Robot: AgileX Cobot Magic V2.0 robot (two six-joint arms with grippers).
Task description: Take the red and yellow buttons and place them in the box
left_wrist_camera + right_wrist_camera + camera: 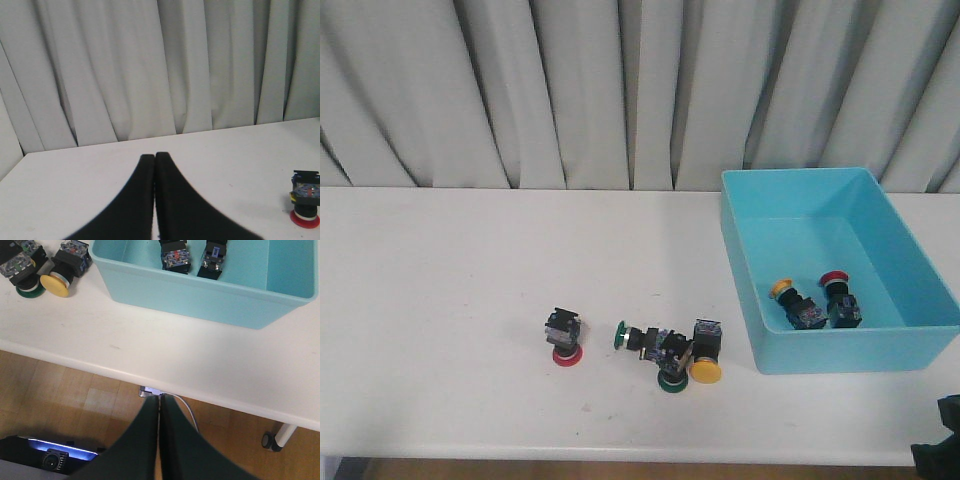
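White table (pixel 470 300) under a grey pleated curtain (pixel 570 90); turquoise box (pixel 760 250) on the right side, near the front edge. Inside the box, against its near wall, two switches side by side: a yellow-capped button (pixel 782 289) on the left and a red-capped button (pixel 834 279) on the right, both lying tilted with their black bodies toward the front. Left on the table, well apart from the box — a red button (pixel 565 340) resting cap-down on its own, body upward. Nearer the box, a tight cluster: a yellow button (pixel 705 370) tipped with its cap facing the front edge, touching or just beside two green-capped switches (pixel 655 350), one on its side with the cap pointing left, the other cap-down. Left gripper (pixel 154 157) empty, black fingers pressed together with no gap, held above the table with the lone red button off to one side. Right gripper (pixel 160 400) likewise closed on nothing, fingers meeting, hanging beyond the table's front edge over the wooden floor (pixel 60 395), the box just beyond the edge.
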